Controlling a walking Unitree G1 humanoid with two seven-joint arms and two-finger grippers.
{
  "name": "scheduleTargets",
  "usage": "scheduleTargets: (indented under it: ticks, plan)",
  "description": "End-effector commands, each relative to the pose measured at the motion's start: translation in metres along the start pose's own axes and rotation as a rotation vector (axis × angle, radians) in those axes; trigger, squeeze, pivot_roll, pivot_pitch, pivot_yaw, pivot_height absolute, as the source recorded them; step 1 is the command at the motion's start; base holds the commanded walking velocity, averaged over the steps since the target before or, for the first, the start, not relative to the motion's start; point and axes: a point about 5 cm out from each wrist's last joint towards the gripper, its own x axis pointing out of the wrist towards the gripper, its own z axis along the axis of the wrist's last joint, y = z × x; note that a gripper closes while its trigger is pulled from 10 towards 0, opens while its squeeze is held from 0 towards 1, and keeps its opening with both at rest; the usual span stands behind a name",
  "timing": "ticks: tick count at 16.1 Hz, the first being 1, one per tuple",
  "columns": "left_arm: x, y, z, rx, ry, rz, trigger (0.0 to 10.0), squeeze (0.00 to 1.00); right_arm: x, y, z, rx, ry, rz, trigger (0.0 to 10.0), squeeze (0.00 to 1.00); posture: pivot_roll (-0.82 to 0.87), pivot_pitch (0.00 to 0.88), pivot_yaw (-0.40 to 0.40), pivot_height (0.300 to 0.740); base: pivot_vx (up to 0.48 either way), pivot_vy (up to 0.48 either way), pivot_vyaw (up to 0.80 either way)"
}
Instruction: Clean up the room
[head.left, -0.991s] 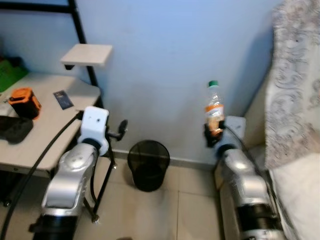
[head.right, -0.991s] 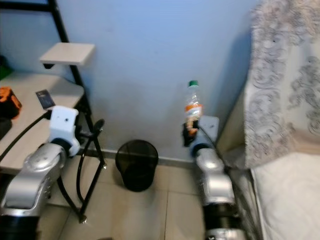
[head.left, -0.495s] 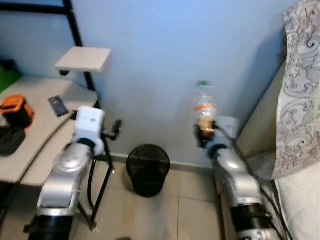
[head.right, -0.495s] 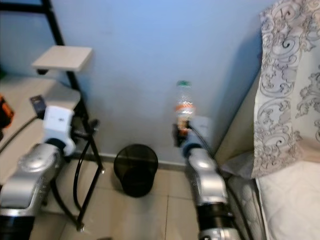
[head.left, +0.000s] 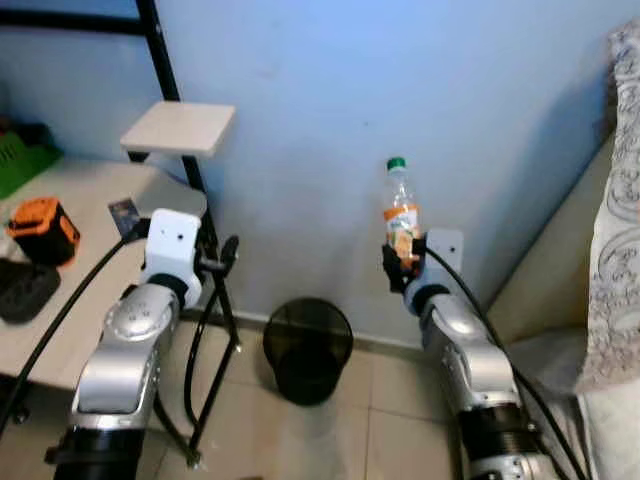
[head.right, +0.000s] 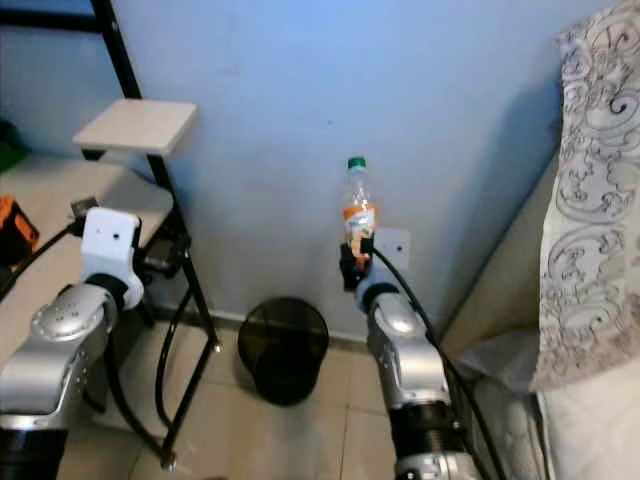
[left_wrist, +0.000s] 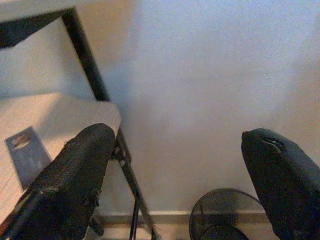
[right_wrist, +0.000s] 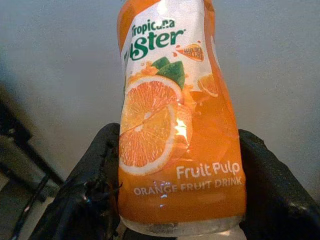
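Between my right tool's (head.left: 400, 262) two black fingers (right_wrist: 90, 175) sits the orange-drink bottle (head.left: 401, 212), held upright and raised before the blue wall (head.left: 330, 90), green cap on top. I judge it a light, thin plastic thing (the label says fruit pulp; how much liquid remains I cannot tell), so it should dent under a hard squeeze and its glossy sleeve may slip. The grip is low on the labelled body, which seems the sensible place, with the neck and cap well above the fingers. Down on the floor to the left of that arm stands the black mesh bin (head.left: 307, 348), the likely drop, I'd guess. My left tool (left_wrist: 175, 180) is spread wide and empty, hanging near the tabletop's (head.left: 70, 190) edge, where an orange device (head.left: 42, 229) rests.
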Motion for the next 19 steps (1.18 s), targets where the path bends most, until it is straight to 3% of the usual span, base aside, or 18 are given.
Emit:
scheduleTargets:
  ticks: [1, 5, 10, 17, 19]
  plan:
    - [0.002, -0.007, 0.003, 0.002, -0.008, -0.025, 10.0, 0.00, 0.000, -0.011, 0.002, -0.006, -0.004, -0.036, 10.0, 0.00, -0.01, 0.000, -0.003, 0.740, 0.300, 0.000, 0.00]
    - [0.001, -0.007, 0.003, 0.007, -0.004, -0.033, 10.0, 0.00, -0.004, -0.003, -0.002, -0.089, 0.017, 0.115, 10.0, 0.00, 0.00, 0.000, -0.005, 0.740, 0.302, 0.000, 0.00]
    - [-0.006, -0.009, -0.006, 0.018, 0.016, -0.043, 10.0, 0.00, -0.013, -0.011, -0.012, -0.200, 0.054, 0.246, 10.0, 0.00, -0.01, 0.000, -0.009, 0.740, 0.302, 0.000, 0.00]
    - [-0.015, -0.012, -0.011, 0.030, 0.032, -0.062, 10.0, 0.00, -0.016, -0.014, -0.018, -0.291, 0.091, 0.345, 10.0, 0.00, 0.01, 0.000, -0.024, 0.740, 0.302, 0.000, 0.12]
    - [-0.015, -0.011, -0.014, 0.041, 0.043, -0.078, 10.0, 0.00, -0.018, -0.016, -0.025, -0.365, 0.133, 0.385, 10.0, 0.00, 0.00, 0.000, -0.016, 0.740, 0.294, 0.000, 0.00]
